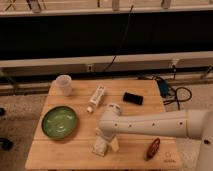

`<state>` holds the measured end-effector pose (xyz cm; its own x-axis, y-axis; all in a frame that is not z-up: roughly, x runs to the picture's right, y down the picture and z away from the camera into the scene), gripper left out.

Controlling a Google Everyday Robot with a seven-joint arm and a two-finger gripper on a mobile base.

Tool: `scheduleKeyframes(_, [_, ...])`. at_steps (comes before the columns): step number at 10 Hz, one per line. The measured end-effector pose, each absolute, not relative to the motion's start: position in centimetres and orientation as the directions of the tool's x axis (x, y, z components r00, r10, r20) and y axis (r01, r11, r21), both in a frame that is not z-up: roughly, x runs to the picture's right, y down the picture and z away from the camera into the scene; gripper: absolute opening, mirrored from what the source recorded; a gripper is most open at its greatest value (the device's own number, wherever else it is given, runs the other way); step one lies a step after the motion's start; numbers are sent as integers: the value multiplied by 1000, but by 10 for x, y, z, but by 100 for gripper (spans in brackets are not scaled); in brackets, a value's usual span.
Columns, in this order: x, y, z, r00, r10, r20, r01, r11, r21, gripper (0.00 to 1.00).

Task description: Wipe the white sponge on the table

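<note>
Wooden table (60, 151) bears the white sponge (99, 148); gripper (106, 144) (jaws spread wide) sits low over it.

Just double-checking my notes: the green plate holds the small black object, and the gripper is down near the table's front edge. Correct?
Not quite. In the camera view the green plate holds nothing. The small black object lies on the bare table, toward the far right side. The gripper is indeed down near the front edge.

Wht sponge (100, 148) flat under pincer (106, 144), front-ctr of wood table (60, 152)
</note>
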<state>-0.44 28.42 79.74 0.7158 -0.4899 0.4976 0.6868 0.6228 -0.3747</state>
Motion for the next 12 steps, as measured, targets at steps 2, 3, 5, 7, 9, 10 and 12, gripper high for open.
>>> scheduleKeyframes(2, [-4, 284, 796, 716, -489, 498, 686, 623, -375, 80])
scheduleKeyframes(3, [-4, 284, 796, 716, -489, 498, 687, 623, -375, 80])
scheduleKeyframes(5, [-6, 284, 797, 714, -487, 503, 687, 624, -371, 80])
scheduleKeyframes(7, [-6, 284, 796, 714, -487, 503, 687, 624, -372, 80])
scheduleKeyframes(9, [-6, 284, 796, 714, -487, 504, 688, 624, -371, 80])
scheduleKeyframes(10, [-7, 284, 796, 713, -484, 507, 687, 625, -370, 80])
scheduleKeyframes(12, [-8, 285, 796, 712, -483, 510, 688, 625, -369, 80])
